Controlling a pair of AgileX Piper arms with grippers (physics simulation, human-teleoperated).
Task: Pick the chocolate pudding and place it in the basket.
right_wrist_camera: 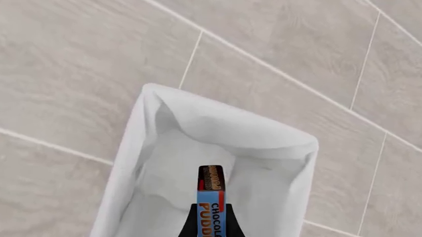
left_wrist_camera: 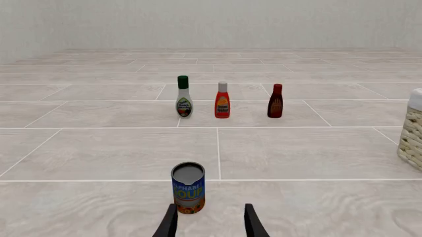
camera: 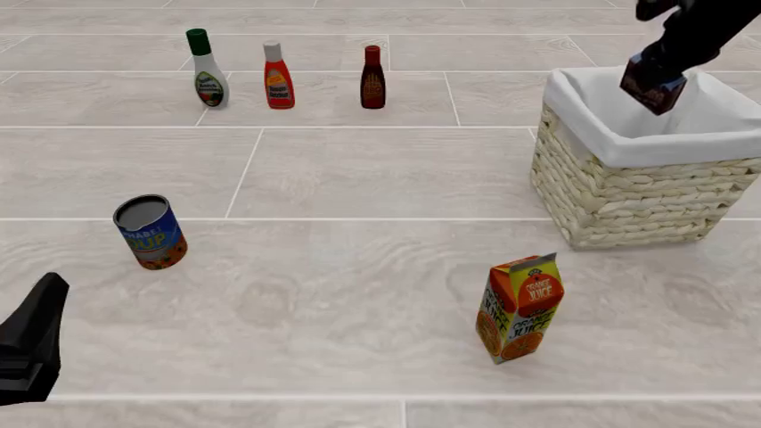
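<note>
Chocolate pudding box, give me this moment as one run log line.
right end effector: shut on small dark brown chocolate pudding box | position: above cream wicker basket | release: pending | left end effector: open

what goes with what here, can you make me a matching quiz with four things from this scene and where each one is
Things:
1. chocolate pudding
2. soup can
3. orange juice carton
4. dark sauce bottle

Places:
A. standing in the far row with two other bottles
B. held by the right gripper above the basket
C. just ahead of the open left gripper
D. alone on the near floor, in front of the basket

Pairs: 1-B, 2-C, 3-D, 4-A
</note>
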